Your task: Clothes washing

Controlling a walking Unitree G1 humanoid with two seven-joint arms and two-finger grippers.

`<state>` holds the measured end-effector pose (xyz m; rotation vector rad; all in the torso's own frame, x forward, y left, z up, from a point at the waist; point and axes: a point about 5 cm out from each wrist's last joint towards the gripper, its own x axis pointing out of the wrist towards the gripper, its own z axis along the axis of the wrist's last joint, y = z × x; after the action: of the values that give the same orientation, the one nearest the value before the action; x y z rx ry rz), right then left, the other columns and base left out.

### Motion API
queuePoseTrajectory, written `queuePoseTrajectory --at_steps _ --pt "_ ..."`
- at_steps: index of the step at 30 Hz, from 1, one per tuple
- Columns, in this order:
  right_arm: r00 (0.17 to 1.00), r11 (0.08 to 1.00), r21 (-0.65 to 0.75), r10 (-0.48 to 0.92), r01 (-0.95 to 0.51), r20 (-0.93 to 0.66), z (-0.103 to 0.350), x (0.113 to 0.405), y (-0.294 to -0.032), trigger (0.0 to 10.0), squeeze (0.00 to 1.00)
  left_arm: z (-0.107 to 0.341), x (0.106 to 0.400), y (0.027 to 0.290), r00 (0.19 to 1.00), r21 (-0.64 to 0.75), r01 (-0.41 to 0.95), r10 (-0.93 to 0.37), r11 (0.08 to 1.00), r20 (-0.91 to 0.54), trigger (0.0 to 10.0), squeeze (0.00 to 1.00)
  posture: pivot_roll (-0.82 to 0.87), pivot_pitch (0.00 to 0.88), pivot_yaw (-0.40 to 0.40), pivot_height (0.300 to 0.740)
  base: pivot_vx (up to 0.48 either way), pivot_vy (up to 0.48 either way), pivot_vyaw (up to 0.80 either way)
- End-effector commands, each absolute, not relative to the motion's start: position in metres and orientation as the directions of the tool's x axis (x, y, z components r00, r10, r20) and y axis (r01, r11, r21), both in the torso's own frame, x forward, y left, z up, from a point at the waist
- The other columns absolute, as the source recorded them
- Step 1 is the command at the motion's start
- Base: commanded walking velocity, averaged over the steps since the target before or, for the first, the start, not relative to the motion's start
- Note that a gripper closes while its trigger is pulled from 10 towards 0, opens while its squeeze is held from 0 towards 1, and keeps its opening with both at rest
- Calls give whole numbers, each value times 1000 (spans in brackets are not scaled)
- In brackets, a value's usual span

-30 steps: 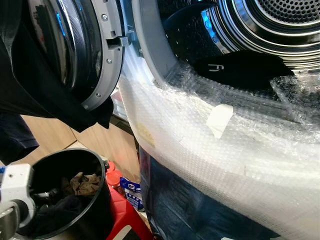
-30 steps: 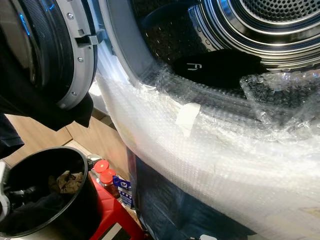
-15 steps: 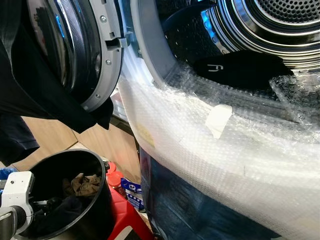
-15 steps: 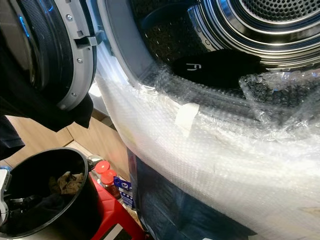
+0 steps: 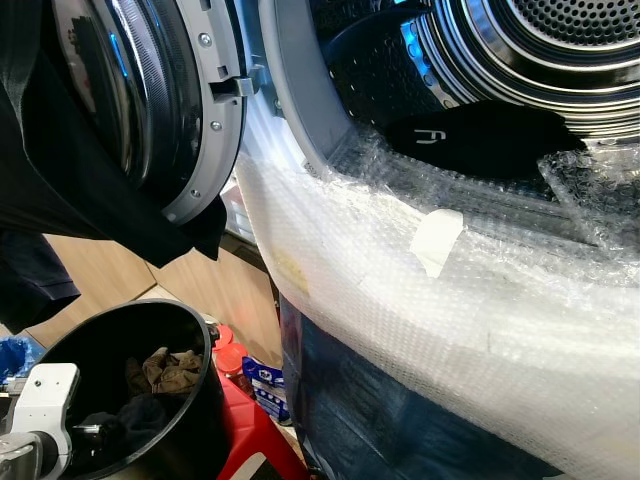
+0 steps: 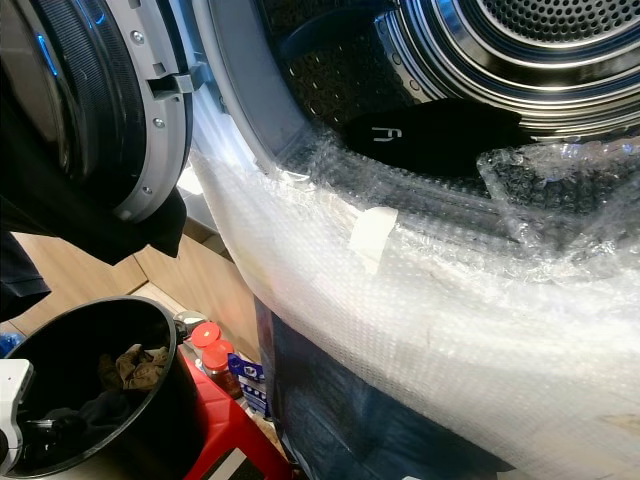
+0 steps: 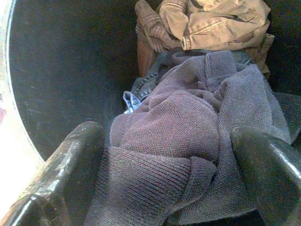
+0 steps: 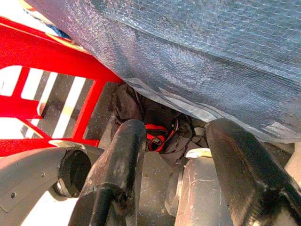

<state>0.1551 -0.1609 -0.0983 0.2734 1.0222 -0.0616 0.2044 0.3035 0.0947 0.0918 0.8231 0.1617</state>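
Down inside the black bucket (image 5: 205, 400) at the near left, the left gripper (image 7: 164, 179) is lowered among the laundry, fingers spread wide on either side of a purple knit garment (image 7: 188, 141) without closing on it. Its white wrist housing (image 5: 45, 395) shows at the near left edge of the head views, lower and further into the corner than half a second ago, and lower again than a second ago. Beyond the knit garment lies a crumpled tan garment (image 7: 211, 21), seen from above as a brown bundle (image 5: 170, 368) against the bucket's far wall.

The bucket stands beside a red stool (image 5: 255, 440), with red-capped bottles (image 5: 228, 355) between stool and washing machine. The right gripper (image 8: 176, 155) hangs low by the stool's red frame, fingers apart and holding nothing, with a dark bundle with a red strap (image 8: 157, 129) on the floor beyond.

The machine's front is wrapped in bubble wrap (image 5: 420, 290), unchanged. Its door (image 5: 170, 100) stands open to the left, a dark cloth (image 5: 70, 190) draped over it. A black garment with a white mark (image 5: 480, 135) rests in the drum (image 5: 540, 50) mouth, where it lay before.
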Motion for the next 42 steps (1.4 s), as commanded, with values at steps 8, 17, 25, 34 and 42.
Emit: queuePoseTrajectory --at_steps 8,17,25,34,42 --pt "518 969 195 90 152 -851 -98 156 -156 10000 0 78 200 307 628 175 -126 215 976 -748 10000 0 294 18 83 740 0 0 0" --pt "522 968 200 93 152 -848 -97 158 -154 10000 0 70 200 309 619 119 -187 212 975 -756 10000 0 302 21 83 740 0 0 0" --pt "521 966 203 91 162 -849 -97 159 -152 10000 0 63 201 312 614 96 -209 207 973 -762 0 0 277 14 89 740 0 0 0" --pt "529 970 189 82 151 -845 -96 162 -157 10000 0 59 211 305 628 82 -178 178 981 -758 0 0 254 11 90 740 0 0 0" --pt "523 977 183 102 106 -846 -96 161 -154 10000 0 60 214 305 645 84 -179 181 980 -743 0 0 250 23 97 740 0 0 0"
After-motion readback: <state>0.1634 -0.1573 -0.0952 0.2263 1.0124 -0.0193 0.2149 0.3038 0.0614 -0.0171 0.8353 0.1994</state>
